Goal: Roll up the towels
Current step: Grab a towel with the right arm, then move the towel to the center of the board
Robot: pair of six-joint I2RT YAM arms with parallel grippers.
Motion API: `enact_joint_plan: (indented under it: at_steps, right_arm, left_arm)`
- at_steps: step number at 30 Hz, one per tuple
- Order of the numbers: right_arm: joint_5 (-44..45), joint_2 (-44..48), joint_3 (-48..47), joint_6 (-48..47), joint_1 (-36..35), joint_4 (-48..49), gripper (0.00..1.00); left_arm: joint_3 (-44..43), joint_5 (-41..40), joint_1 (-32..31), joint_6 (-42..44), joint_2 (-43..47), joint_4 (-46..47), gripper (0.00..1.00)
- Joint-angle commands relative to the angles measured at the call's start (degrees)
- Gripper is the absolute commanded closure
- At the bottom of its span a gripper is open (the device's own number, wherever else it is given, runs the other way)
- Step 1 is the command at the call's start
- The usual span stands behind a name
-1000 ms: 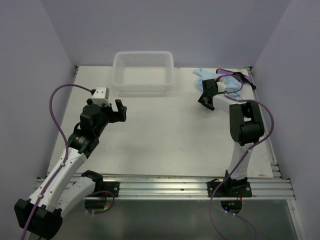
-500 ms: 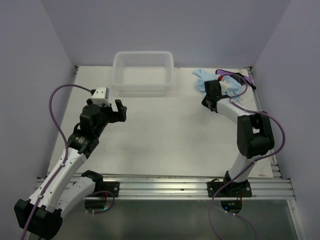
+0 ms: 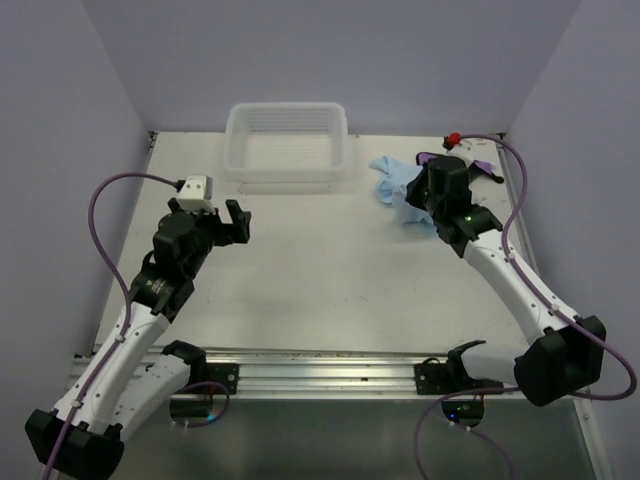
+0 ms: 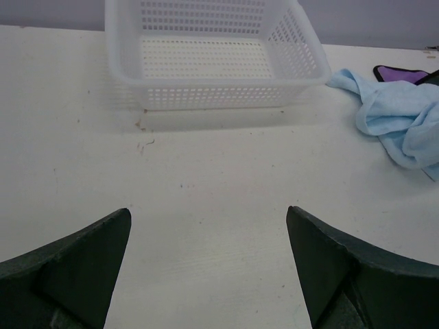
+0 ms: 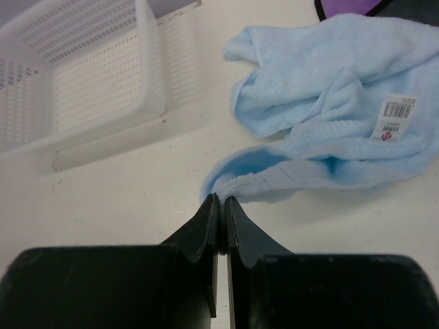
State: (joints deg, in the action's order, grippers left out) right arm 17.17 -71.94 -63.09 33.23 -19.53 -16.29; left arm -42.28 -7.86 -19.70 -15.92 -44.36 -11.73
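Light blue towel (image 5: 309, 130) crumpled at 1 o'clock on table (image 3: 330, 270), purple towel (image 5: 350, 5) just behind. Soft, light, floppy; best hold at hem corners. Right gripper (image 5: 219, 200) pressed together, pinching blue hem. Left gripper (image 4: 209, 226) spread, holds nothing.

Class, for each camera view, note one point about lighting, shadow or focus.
Top external: even light, no glare on the white tabletop. Left wrist: soft shadow in front of the white perforated plastic basket. Right wrist: light blue terry towel sharp; closed jaws dark, featureless.
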Motion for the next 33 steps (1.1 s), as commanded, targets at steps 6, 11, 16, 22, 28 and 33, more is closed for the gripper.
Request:
enact_joint_plan:
  at_steps: [6, 11, 16, 22, 28, 33]
  right_arm:
    - [-5.0, 2.6, -10.9, -3.3, -2.4, -6.9, 1.00]
    - [-12.2, 1.8, -19.3, -3.2, -4.9, -8.0, 1.00]
    - [-13.7, 2.0, -17.7, -0.3, -12.3, -6.3, 1.00]
    - [-8.6, -1.6, -2.0, 4.4, -30.2, 4.3, 1.00]
    - [-10.8, -7.9, 2.7, 4.3, -38.0, 8.5, 0.65]
    - [-4.6, -0.4, 3.5, 0.8, -38.0, 4.2, 0.42]
  left_arm:
    - [-1.0, 0.7, -0.2, -0.5, -0.2, 1.0, 0.01]
    - [-1.0, -1.7, -0.2, -0.7, 1.3, 1.0, 0.00]
    - [0.1, -5.1, -0.2, -1.0, 5.1, 2.6, 0.00]
    - [0.0, -10.7, -0.2, -0.8, 4.9, 1.4, 0.00]
    - [0.0, -12.1, -0.2, -0.6, 4.2, 1.2, 0.00]
    - [-0.1, -11.8, -0.2, -0.5, 3.7, 1.3, 0.00]
